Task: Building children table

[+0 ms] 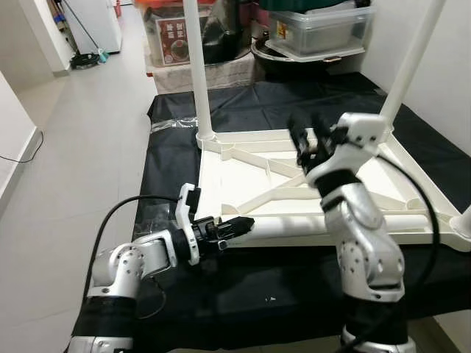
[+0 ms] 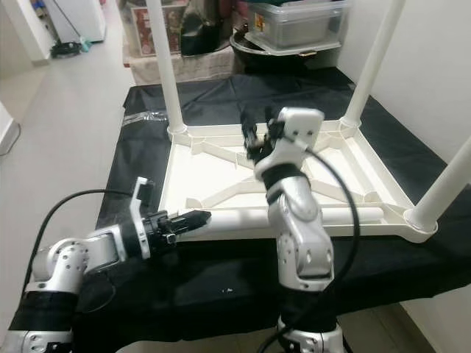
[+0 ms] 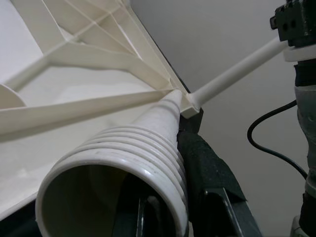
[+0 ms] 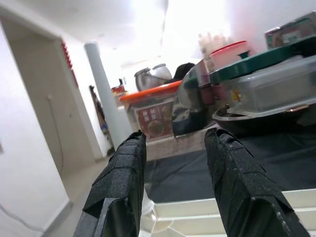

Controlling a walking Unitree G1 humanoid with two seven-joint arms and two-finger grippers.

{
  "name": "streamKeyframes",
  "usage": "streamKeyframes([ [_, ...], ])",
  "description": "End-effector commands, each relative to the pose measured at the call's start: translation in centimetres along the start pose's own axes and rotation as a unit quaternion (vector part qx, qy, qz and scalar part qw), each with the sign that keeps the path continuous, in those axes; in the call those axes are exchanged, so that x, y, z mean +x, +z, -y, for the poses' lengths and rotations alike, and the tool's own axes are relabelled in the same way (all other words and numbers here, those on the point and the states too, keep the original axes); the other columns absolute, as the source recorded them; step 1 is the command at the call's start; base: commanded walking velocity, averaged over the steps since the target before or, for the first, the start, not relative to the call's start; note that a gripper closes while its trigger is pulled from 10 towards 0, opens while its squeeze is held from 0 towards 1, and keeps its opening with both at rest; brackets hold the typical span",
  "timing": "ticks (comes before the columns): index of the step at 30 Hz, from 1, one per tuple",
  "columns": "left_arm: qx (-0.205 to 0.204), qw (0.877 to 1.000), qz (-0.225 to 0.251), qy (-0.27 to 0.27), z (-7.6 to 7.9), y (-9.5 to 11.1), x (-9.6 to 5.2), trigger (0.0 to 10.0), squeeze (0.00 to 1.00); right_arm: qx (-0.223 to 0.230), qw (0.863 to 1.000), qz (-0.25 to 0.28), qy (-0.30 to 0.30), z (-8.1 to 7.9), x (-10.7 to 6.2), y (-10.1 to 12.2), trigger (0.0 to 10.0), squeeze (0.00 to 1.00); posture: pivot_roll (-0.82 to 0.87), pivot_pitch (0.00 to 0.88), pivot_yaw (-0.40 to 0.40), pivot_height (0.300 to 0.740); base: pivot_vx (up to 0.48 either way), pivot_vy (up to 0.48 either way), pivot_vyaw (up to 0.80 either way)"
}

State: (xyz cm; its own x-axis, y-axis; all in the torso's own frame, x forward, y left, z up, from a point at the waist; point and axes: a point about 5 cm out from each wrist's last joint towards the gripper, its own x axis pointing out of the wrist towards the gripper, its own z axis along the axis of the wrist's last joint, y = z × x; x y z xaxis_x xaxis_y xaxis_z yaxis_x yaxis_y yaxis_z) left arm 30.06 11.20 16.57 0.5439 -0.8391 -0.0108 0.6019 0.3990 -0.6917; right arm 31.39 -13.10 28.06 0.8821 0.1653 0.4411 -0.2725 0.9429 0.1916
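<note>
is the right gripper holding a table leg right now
No, the right gripper is open and empty above the upturned tabletop, while the left gripper holds the loose table leg.

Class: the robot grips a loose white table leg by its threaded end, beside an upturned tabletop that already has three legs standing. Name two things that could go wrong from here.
1. The left gripper holds the loose leg only at its ribbed end, so the long free length could droop or slip out.
2. The right gripper hovers open above the tabletop; swinging the leg upright might strike that arm or a standing leg.
</note>
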Motion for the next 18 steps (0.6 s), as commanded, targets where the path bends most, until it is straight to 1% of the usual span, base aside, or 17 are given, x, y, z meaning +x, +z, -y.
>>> streamKeyframes([
  [1, 0.015, 0.998, 0.054, 0.033, -0.3, 1.7, -2.2, 0.0, 0.00, 0.048, 0.999, -0.004, -0.004, 0.0, 0.4, 0.1, 10.0, 0.00, 0.07, 0.048, -0.007, 0.740, 0.000, 0.000, 0.00],
  [2, 0.015, 0.998, 0.054, 0.033, -0.3, 1.7, -2.2, 0.0, 0.00, 0.048, 0.999, -0.004, -0.004, 0.0, 0.4, 0.1, 10.0, 0.00, 0.07, 0.048, -0.007, 0.740, 0.000, 0.000, 0.00],
  [4, 0.035, 0.993, 0.100, 0.051, 0.3, 3.4, -4.4, 0.0, 0.00, 0.110, 0.994, 0.000, -0.013, 0.5, 1.2, 0.3, 10.0, 0.00, 0.08, 0.033, -0.016, 0.740, 0.000, 0.000, 0.00],
  [5, 0.035, 0.993, 0.100, 0.051, 0.3, 3.4, -4.4, 0.0, 0.00, 0.110, 0.994, 0.000, -0.013, 0.5, 1.2, 0.3, 10.0, 0.00, 0.08, 0.033, -0.016, 0.740, 0.000, 0.000, 0.00],
  [6, 0.041, 0.991, 0.115, 0.056, 0.6, 3.9, -5.0, 0.0, 0.00, 0.128, 0.992, 0.000, -0.017, 0.7, 1.4, 0.3, 10.0, 0.00, 0.08, 0.033, -0.016, 0.740, 0.000, 0.000, 0.00],
  [8, 0.041, 0.991, 0.115, 0.056, 0.6, 3.9, -5.0, 0.0, 0.00, 0.128, 0.992, 0.000, -0.017, 0.7, 1.4, 0.3, 10.0, 0.00, 0.08, 0.033, -0.016, 0.740, 0.000, 0.000, 0.00],
  [10, 0.058, 0.984, 0.156, 0.059, 1.5, 5.2, -6.3, 0.0, 0.00, 0.160, 0.987, -0.006, -0.028, 1.2, 1.7, -0.1, 10.0, 0.00, 0.09, 0.022, -0.027, 0.740, 0.000, 0.000, 0.00],
  [11, 0.058, 0.984, 0.156, 0.059, 1.5, 5.2, -6.3, 0.0, 0.00, 0.160, 0.987, -0.006, -0.028, 1.2, 1.7, -0.1, 10.0, 0.00, 0.09, 0.022, -0.027, 0.740, 0.000, 0.000, 0.00],
  [13, 0.073, 0.977, 0.190, 0.067, 2.1, 6.1, -7.2, 0.0, 0.00, 0.193, 0.980, -0.013, -0.036, 1.6, 2.0, -0.3, 10.0, 0.00, 0.09, 0.019, -0.032, 0.740, 0.000, 0.000, 0.00],
  [14, 0.073, 0.977, 0.190, 0.067, 2.1, 6.1, -7.2, 0.0, 0.00, 0.193, 0.980, -0.013, -0.036, 1.6, 2.0, -0.3, 10.0, 0.00, 0.09, 0.019, -0.032, 0.740, 0.000, 0.000, 0.00],
  [15, 0.081, 0.973, 0.203, 0.072, 2.3, 6.4, -7.5, 0.0, 0.00, 0.229, 0.973, -0.014, -0.028, 1.5, 2.0, -0.5, 10.0, 1.00, 0.09, 0.020, -0.033, 0.740, 0.000, 0.000, 0.00],
  [16, 0.081, 0.973, 0.203, 0.072, 2.3, 6.4, -7.5, 0.0, 0.00, 0.229, 0.973, -0.014, -0.028, 1.5, 2.0, -0.5, 10.0, 1.00, 0.09, 0.020, -0.033, 0.740, 0.000, 0.000, 0.00],
  [17, 0.083, 0.970, 0.215, 0.078, 2.3, 6.6, -7.6, 7.0, 0.00, 0.245, 0.969, -0.024, -0.027, 1.5, 1.9, -0.8, 10.0, 1.00, 0.09, 0.022, -0.036, 0.740, 0.000, 0.000, 0.00],
  [18, 0.085, 0.967, 0.227, 0.077, 2.5, 6.8, -7.6, 10.0, 0.00, 0.269, 0.961, -0.057, -0.019, 1.2, 1.7, -1.8, 10.0, 1.00, 0.08, 0.021, -0.039, 0.740, 0.000, 0.000, 0.00],
])
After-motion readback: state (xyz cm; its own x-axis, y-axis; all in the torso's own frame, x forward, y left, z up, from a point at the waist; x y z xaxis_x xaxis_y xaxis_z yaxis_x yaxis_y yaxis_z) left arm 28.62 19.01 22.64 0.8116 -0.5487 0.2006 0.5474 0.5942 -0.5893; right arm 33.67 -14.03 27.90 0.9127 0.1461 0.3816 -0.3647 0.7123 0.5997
